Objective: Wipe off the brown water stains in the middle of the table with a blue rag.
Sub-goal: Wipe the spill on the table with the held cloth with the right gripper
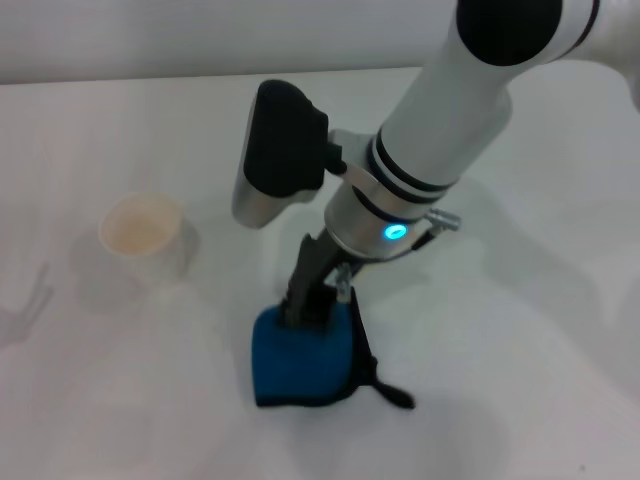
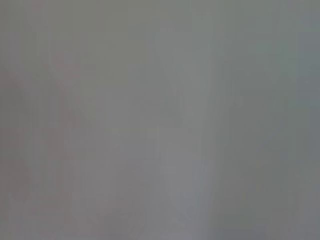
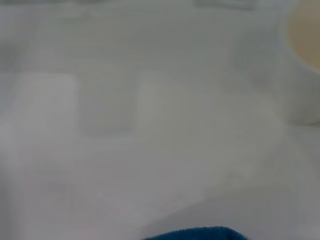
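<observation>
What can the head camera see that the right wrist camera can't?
Only the head view shows the right gripper, its jaws closed on the bunched blue rag and pressing it onto the table, plus the rag's black loop tab. Only the right wrist view gives a near look at the table surface just ahead of the rag. Both show the rag, the white table and the paper cup. A bit of brown stain is visible only in the head view, beside the gripper.
</observation>
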### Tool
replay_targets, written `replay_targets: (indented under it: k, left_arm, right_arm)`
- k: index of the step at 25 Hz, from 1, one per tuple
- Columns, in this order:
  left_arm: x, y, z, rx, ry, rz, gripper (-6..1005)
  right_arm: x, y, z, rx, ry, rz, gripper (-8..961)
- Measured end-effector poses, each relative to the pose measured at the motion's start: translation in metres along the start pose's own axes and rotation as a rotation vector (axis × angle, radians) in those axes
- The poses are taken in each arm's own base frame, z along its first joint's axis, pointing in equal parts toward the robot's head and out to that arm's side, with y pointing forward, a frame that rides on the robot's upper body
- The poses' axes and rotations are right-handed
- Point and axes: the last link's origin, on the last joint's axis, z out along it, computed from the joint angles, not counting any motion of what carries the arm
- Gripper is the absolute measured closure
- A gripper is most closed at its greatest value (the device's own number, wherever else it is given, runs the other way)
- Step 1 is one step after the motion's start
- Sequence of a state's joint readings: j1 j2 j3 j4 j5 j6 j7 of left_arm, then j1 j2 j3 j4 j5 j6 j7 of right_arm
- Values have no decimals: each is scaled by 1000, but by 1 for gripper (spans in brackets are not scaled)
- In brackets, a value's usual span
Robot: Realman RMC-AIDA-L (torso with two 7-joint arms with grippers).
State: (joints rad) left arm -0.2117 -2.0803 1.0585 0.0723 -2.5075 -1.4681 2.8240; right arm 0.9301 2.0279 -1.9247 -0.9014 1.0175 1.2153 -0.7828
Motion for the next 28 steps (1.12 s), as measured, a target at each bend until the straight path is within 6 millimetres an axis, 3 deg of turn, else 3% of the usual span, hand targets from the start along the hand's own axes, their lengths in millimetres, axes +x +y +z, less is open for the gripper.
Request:
replay_targets:
  k: [6, 14, 20, 28]
  left_arm:
    - [-1, 1, -1, 1, -6, -5, 121]
    - [-2, 1, -2, 3, -7, -5, 121]
    - [-1, 0, -2, 8, -3, -5, 122]
    - [0, -3, 0, 13, -4, 1, 121]
  right_arm:
    - [-1, -28, 0, 137, -3, 13, 907]
    - [2, -65, -18, 297, 5, 67, 907]
    - [18, -89, -30, 467, 91, 95, 907]
    - [49, -109, -52, 530, 173, 202, 907]
